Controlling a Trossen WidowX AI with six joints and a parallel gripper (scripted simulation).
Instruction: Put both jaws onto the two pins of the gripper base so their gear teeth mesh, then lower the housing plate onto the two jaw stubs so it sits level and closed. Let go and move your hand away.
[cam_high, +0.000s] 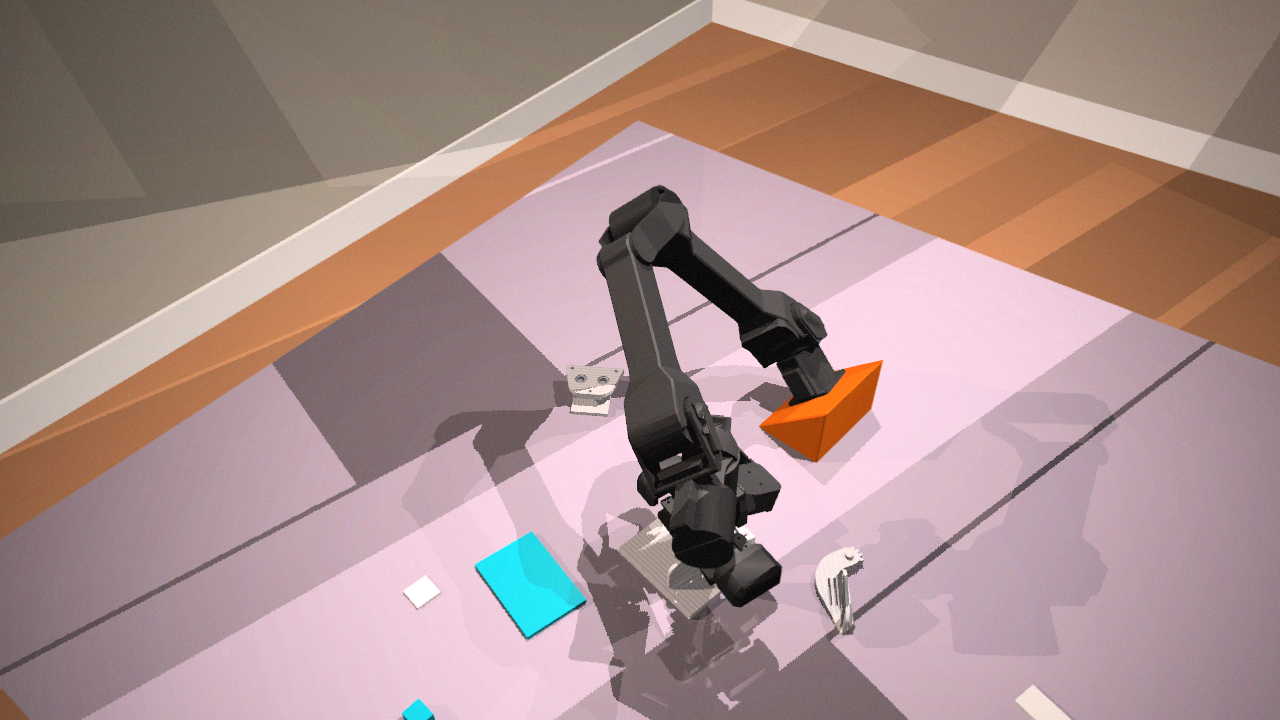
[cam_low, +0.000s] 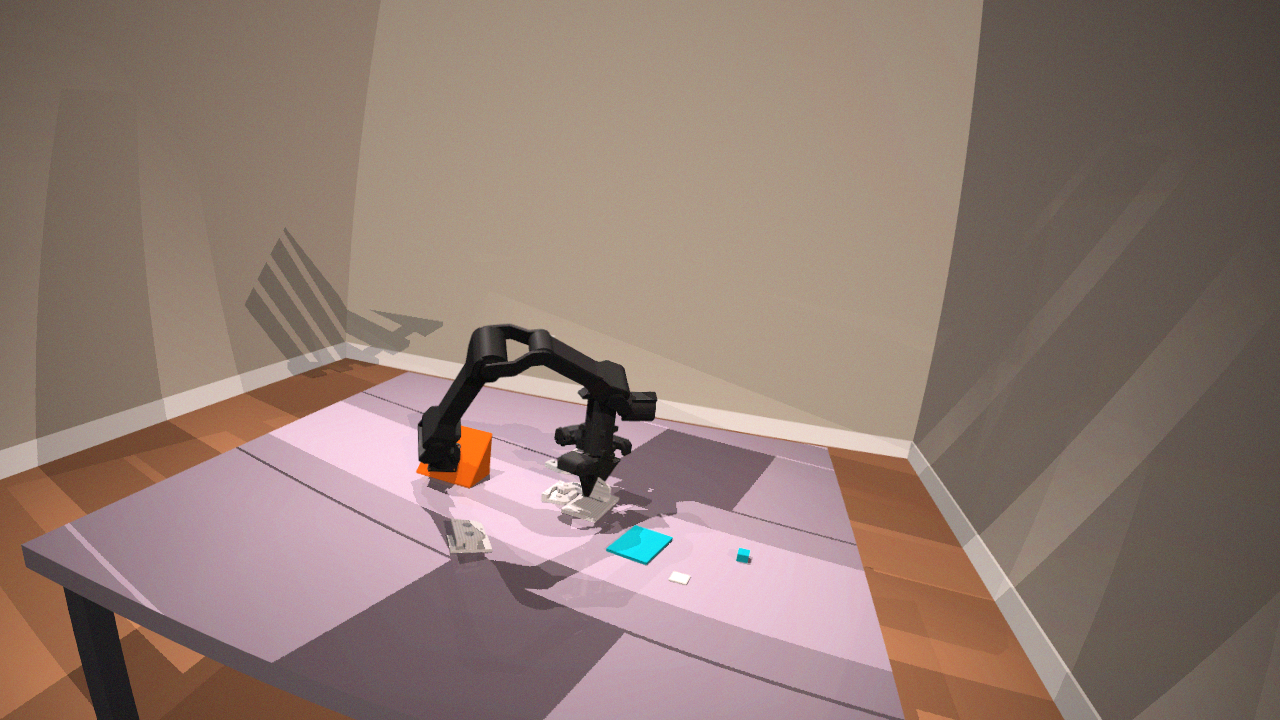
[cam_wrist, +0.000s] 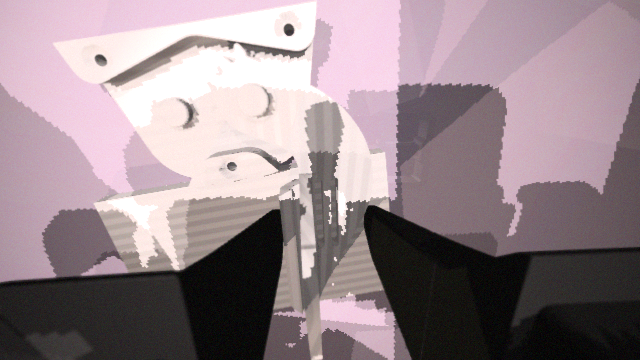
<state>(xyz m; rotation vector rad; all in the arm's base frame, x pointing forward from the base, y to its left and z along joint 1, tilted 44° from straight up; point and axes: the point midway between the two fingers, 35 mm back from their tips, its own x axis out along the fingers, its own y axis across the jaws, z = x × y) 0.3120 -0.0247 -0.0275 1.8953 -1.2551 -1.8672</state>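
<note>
While a pale jaw is grasped by the gripper, its contact with the base is obscured

Because the gripper is leaned over the work in the top view, its fingertips and much of the gripper base are hidden there. In the wrist view, the fingers are closed around the upright part of the held jaw; whether its gear teeth are meshed or its pin is seated cannot be told. Two raised round parts and a ribbed plate are shown there, broken up by patchy glare and shadow.

The loose jaw, curved, pale and slotted, is seen well apart from the base in the top view; only a scrap of it is shown behind the arm in the exterior view. The pale housing plate, with two round holes in its face, is left on the table, apart from the base. Only in the top view is a cream strip shown, cut off by the lower edge.
</note>
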